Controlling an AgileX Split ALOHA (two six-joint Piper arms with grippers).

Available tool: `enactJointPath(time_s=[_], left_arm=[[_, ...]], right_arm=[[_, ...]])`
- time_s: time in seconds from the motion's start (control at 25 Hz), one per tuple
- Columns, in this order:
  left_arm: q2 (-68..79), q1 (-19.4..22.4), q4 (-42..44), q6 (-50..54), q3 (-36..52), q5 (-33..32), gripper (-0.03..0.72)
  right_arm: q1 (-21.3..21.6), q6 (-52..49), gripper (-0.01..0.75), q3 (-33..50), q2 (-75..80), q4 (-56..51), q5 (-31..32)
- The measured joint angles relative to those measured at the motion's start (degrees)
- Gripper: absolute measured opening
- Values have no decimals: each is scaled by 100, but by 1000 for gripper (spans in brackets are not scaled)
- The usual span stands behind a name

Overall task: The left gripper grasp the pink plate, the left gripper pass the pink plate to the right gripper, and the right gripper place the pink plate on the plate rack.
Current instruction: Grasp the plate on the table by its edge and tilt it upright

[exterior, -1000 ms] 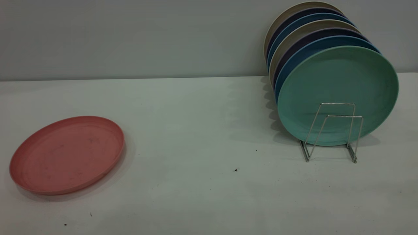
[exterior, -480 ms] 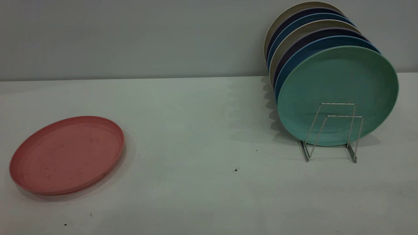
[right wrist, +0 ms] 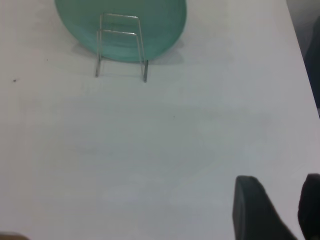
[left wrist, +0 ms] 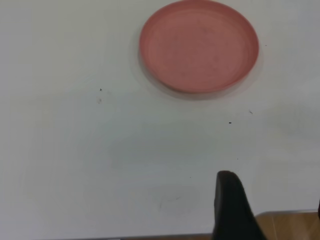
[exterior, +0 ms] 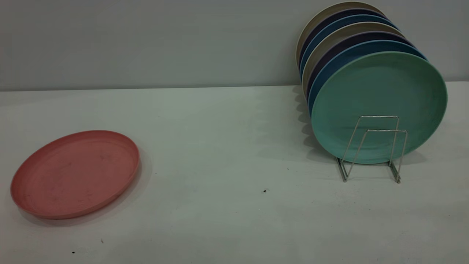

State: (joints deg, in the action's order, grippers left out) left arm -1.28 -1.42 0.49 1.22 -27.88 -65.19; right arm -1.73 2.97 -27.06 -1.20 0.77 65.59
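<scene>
The pink plate [exterior: 75,174] lies flat on the white table at the left front; it also shows in the left wrist view [left wrist: 199,46]. The plate rack [exterior: 372,146] stands at the right, its two front wire loops empty; the right wrist view shows it too [right wrist: 121,45]. Neither gripper appears in the exterior view. The left gripper [left wrist: 274,192] hangs over the table's near edge, well short of the pink plate, open and empty. The right gripper [right wrist: 279,179] is over bare table, well apart from the rack, with a gap between its fingers and nothing in it.
A mint-green plate [exterior: 379,91] leans upright in the rack, with several blue, dark and beige plates [exterior: 344,33] stacked behind it. A grey wall runs behind the table. The table's wooden edge [left wrist: 290,225] shows beside the left gripper.
</scene>
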Motion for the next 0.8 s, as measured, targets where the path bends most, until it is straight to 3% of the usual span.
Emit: enactJointPath(time_s=[0.36,0.48,0.64,0.8], left_arm=[[0,0,-12,-5,-73,261,444],[65,0,-49,-5,-174,847,444],[803,0,-274,16,-175,1151,444],[1861,0,-437,28,-175,2021,444]], right_arm=[[0,42,239,-46,0,22,-95],[0,144,255,-124,27,-77,-631],[0,304,311,-131,444,-533,-1476],[0,724,365,-131,1153,-1115,-2071]])
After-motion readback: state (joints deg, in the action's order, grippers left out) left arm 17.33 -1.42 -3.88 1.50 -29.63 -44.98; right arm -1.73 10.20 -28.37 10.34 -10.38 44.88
